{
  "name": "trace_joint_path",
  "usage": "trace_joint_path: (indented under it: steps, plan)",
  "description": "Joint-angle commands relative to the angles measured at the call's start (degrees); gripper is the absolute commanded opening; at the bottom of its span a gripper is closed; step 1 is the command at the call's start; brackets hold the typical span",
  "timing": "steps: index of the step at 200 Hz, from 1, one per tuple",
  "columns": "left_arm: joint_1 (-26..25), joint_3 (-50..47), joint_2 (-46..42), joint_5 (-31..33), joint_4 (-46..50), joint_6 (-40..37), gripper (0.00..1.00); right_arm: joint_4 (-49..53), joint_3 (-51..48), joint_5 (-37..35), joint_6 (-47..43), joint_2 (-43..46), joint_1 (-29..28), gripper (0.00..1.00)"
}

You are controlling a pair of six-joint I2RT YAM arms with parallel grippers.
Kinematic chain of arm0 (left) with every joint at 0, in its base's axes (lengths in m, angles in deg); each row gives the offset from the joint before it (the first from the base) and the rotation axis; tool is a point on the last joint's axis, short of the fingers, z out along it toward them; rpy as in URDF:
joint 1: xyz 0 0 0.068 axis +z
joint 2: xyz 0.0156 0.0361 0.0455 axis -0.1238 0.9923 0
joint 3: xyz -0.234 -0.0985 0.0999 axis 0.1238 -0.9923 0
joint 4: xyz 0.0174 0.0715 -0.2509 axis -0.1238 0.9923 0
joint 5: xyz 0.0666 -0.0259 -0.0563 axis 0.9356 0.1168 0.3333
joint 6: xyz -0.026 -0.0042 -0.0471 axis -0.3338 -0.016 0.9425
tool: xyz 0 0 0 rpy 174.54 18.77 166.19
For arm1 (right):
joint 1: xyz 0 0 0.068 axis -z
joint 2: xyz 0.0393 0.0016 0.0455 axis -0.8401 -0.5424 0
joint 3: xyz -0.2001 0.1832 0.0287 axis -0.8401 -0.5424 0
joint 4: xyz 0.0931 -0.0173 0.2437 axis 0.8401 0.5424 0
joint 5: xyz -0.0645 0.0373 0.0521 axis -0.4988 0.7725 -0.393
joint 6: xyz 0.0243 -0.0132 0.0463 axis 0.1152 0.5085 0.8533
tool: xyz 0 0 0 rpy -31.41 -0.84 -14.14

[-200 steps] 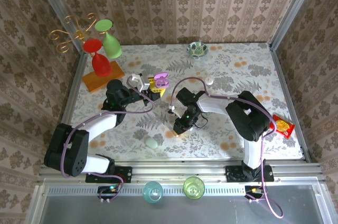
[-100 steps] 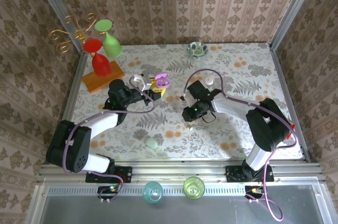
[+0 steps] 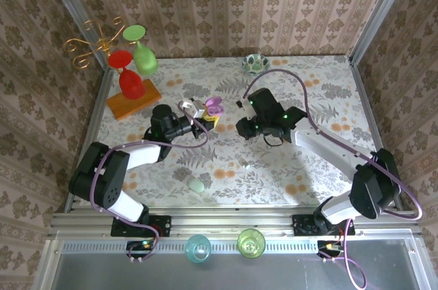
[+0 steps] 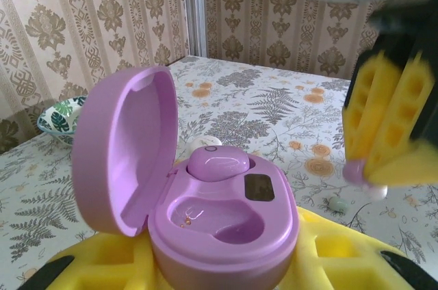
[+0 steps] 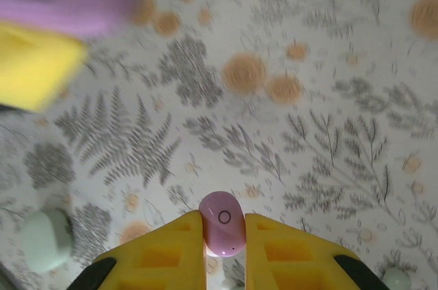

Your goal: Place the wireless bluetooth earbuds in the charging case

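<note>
Seen from overhead, the left gripper (image 3: pixel 202 116) holds a lilac charging case (image 3: pixel 213 104) over the flowered table (image 3: pixel 342 78). The right gripper (image 3: pixel 241 127) is near it on the right. A mint pebble-shaped case (image 3: pixel 197 185) lies well apart toward the front edge, and a patterned bowl (image 3: pixel 254 63) sits at the back. The left wrist camera adds what the overhead view is too distant to show: the case's lid stands open, one lilac earbud (image 4: pixel 219 162) sits in the far well, and the near well is empty. The base of the case is wedged between yellow fingers (image 4: pixel 102 269) clamped against it. To the right, in the same view, the other arm's yellow fingertips hang blurred beside the case with a lilac bud at their tips. The right wrist camera makes that grip plain: a second earbud (image 5: pixel 222 223) is pinched between the two yellow pads, the jaws parted only by the bud's width. The table runs blurred beneath it, with the open case in the upper left corner.
</note>
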Motion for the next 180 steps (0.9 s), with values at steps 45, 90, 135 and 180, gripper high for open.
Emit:
trace_joint_path:
  steps: [45,90,135,180]
  plan:
    - [-3.61,1.72,1.86,1.71,-2.21,-2.11,0.18,-0.28,10.11,-0.68,-0.25,-1.11,-1.87,0.19]
    - [-4.57,1.75,1.81,1.71,-2.44,-1.87,0.18,-2.23,12.5,-0.16,-0.35,-4.03,-1.84,0.19]
    - [-4.93,2.05,2.25,1.85,-2.86,-1.55,0.17,-3.26,12.77,1.49,0.25,-5.56,-1.78,0.19]
    - [-5.29,2.54,2.86,1.59,-3.47,-1.06,0.17,-4.5,12.67,3.96,1.24,-6.77,-1.85,0.19]
